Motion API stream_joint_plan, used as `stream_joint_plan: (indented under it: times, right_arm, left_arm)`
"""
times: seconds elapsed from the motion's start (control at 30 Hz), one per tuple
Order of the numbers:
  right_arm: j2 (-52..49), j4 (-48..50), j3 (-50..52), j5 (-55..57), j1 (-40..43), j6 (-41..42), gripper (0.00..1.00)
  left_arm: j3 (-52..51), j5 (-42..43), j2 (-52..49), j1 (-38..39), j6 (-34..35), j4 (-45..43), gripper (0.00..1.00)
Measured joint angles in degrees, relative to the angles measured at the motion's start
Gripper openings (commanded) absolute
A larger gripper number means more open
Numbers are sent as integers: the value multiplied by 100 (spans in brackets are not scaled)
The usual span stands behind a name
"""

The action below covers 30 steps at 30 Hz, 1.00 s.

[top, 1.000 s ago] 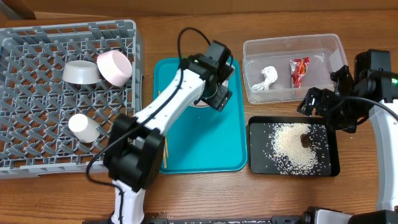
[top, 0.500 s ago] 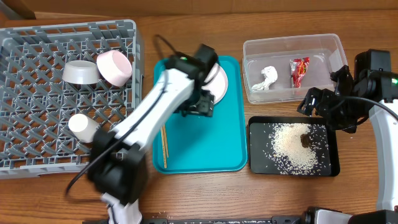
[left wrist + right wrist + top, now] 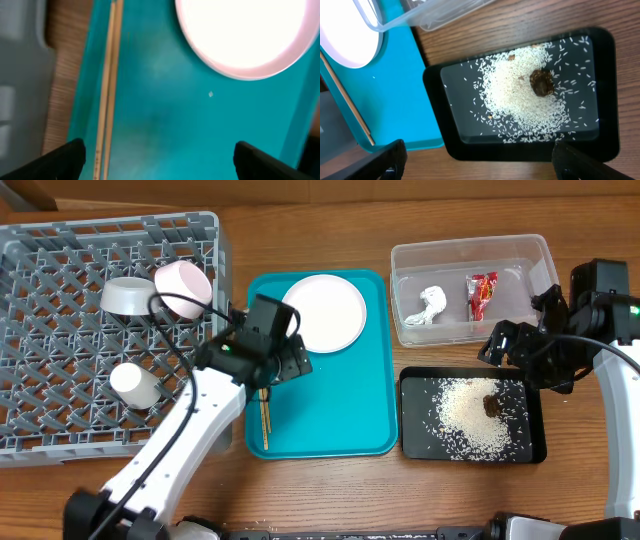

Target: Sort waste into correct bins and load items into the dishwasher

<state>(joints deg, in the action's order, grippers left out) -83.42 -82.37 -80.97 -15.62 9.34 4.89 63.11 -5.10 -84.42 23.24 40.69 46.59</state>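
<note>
While your left fingers (image 3: 65, 160) spread empty with the chopsticks (image 3: 107, 75) between them, your right fingers (image 3: 375, 162) stand open over the rice (image 3: 515, 100).

You look down on a brown, wood-grained desk (image 3: 420, 500). On the left, the dish rack (image 3: 60, 330) is grey with an open lattice grid, and in it are a pale grey bowl (image 3: 130, 296), a pink bowl (image 3: 185, 288) and a white cup (image 3: 135, 385). The serving tray (image 3: 340, 400) is plain teal, with a white plate (image 3: 323, 312) and pale wooden chopsticks (image 3: 264, 420). On the right, the tub (image 3: 455, 280) is clear, with a white tissue (image 3: 428, 307) and a red foil wrapper (image 3: 481, 293). The black tray (image 3: 530, 442) is speckled with white rice (image 3: 465, 425) around a brown lump (image 3: 493, 405).
</note>
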Motion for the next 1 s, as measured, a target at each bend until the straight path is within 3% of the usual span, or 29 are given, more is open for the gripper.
stream_joint_plan:
  times: [0.4,0.57,0.6,0.8,0.93,1.0]
  right_arm:
    - [0,-15,0,2,0,0,95]
    - [0,-13,0,0,0,2,95]
    - [0,-15,0,0,0,2,95]
    - [0,-17,0,0,0,-2,95]
    - [0,-17,0,0,0,2,95]
    - [0,-17,0,0,0,2,95]
  left_arm:
    - [-391,437,-1233,-313,291,-79,98]
    - [-391,542,-1578,-387,321,-173,90]
    - [-391,557,-1665,-387,330,-190,87]
    - [-332,538,-1878,-409,251,-256,40]
    - [-299,557,-1899,-417,129,-332,19]
    - [-278,579,-1912,-417,85,-352,13]
